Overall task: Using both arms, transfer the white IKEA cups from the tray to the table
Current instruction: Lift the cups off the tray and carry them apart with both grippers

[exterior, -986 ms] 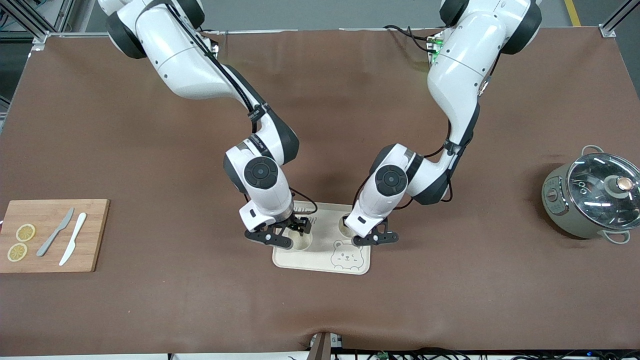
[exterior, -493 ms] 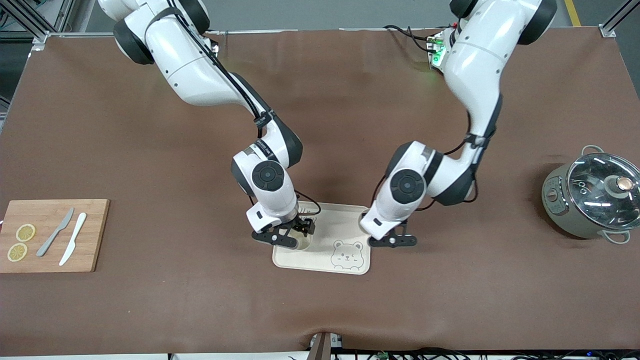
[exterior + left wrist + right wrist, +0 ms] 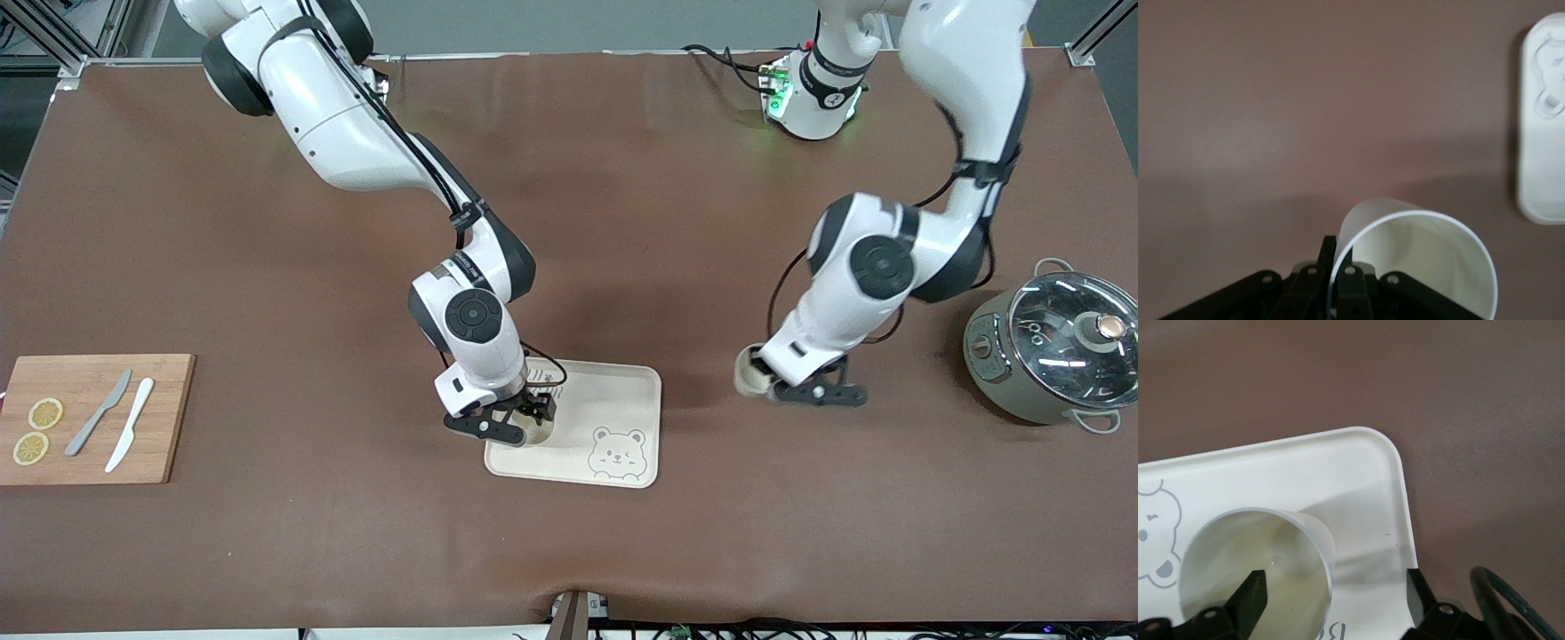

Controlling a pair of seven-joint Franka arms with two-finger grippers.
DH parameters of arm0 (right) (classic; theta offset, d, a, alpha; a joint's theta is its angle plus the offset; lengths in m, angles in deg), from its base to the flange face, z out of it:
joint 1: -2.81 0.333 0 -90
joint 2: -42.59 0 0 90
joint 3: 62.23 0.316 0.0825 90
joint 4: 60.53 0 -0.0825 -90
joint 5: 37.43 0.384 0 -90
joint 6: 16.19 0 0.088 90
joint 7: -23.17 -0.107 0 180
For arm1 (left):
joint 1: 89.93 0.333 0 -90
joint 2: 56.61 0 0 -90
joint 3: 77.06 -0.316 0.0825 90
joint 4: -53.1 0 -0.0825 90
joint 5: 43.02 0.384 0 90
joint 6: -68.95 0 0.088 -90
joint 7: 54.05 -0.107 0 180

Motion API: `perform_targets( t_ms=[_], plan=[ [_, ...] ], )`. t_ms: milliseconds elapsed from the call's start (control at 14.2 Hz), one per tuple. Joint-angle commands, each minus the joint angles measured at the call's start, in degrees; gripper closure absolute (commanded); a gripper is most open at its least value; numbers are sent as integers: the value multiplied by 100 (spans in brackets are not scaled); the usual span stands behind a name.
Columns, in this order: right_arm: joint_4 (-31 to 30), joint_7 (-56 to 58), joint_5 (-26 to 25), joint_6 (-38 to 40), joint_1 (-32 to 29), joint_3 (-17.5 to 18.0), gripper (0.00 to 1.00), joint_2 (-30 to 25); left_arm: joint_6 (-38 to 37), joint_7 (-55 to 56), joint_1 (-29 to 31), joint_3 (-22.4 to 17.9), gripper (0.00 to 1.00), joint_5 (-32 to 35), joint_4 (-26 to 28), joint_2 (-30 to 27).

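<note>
while the left pincer [image 3: 772, 388] is clenched on the rim wall of one white cup [image 3: 749, 380], holding it over the bare bench [image 3: 267, 267] between the tray [image 3: 622, 404] and the lidded pot [image 3: 1053, 347], the right pincer [image 3: 524, 425] stands spread around the second cup [image 3: 1258, 570], which sits on the tray at the right arm's end, one finger [image 3: 1250, 599] inside its mouth. these cups look light, stiff and glossy, so likely slippery; pinching the thin wall at the rim seems the surest hold.

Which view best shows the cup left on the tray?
The right wrist view: the cup stands on the tray, one finger inside its rim. The front view mostly hides it under the right hand; the left wrist view misses it.
</note>
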Motion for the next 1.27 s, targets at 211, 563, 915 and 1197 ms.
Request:
perform_targets(
  t_ms=[211, 563, 915, 1197],
  plan=[
    [172, -188, -122, 61, 6, -19, 90, 84, 260, -1068, 1279, 765, 100, -79, 1347, -830],
    [172, -338, -105, 122, 7, -10, 100, -4, 585, -1068, 1280, 845, 100, -431, 1330, -207],
    [250, -233, -35, 1148, -239, 78, 100, -425, 998, -1077, 1280, 836, 100, -423, 1287, 128],
    [225, 1056, 403, 1905, -677, 60, 100, -1119, 1016, -1103, 1289, 836, 100, -397, 1269, 154]
  ],
)
